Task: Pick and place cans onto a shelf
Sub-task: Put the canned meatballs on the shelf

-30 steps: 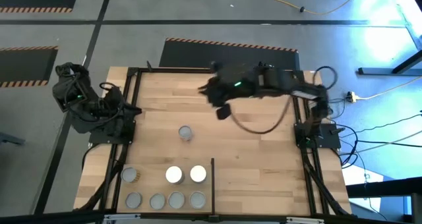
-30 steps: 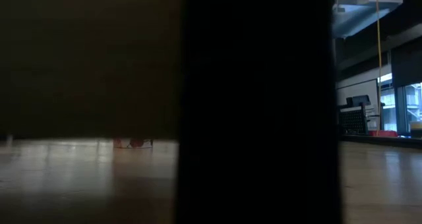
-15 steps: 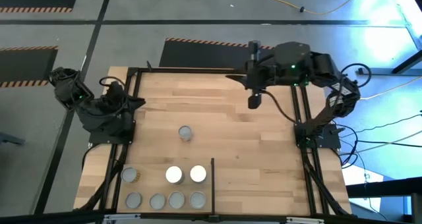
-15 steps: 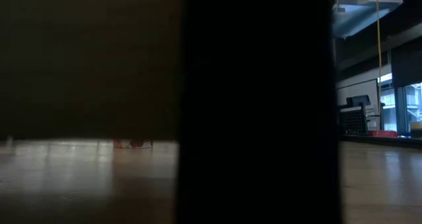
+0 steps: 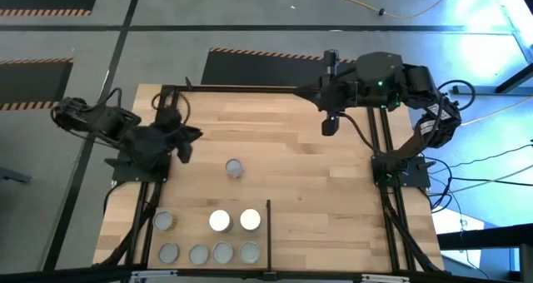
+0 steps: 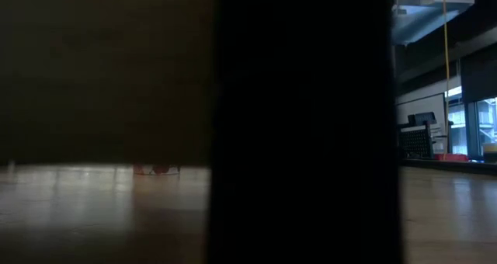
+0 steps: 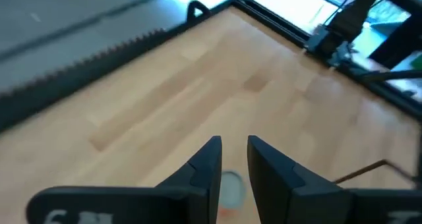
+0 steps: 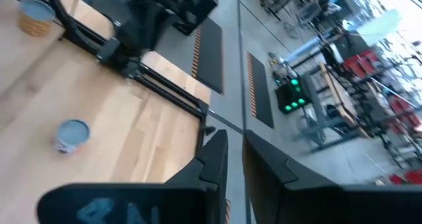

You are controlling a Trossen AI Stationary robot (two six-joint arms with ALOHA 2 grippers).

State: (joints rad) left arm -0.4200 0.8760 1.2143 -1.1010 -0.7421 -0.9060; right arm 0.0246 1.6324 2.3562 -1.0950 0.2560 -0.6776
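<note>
A lone can [image 5: 235, 168] stands upright near the middle of the desk [image 5: 333, 200], well apart from both arms. The left gripper [image 5: 185, 141] reaches in over the left edge of the desk, to the left of that can and a little farther back; in the left wrist view its fingers [image 7: 208, 165] stand only a narrow gap apart, holding nothing, with a blurred can top [image 7: 231, 184] showing between and beyond them. The right gripper [image 5: 329, 126] hangs over the far right part of the desk, empty, its fingers [image 8: 214, 159] also close together with a thin slit between them. The right wrist view takes in the lone can [image 8: 71, 136] on the wood and a tan-sided one [image 8: 36, 16] farther off. At the near left, the other cans [image 5: 221, 252] stand grouped on the shelf [image 5: 187, 233], left of the thin black divider bar [image 5: 268, 229]: two white-topped ones [image 5: 219, 220] side by side, grey-topped ones in a row nearer the edge. The low view is mostly blocked by dark shapes.
</note>
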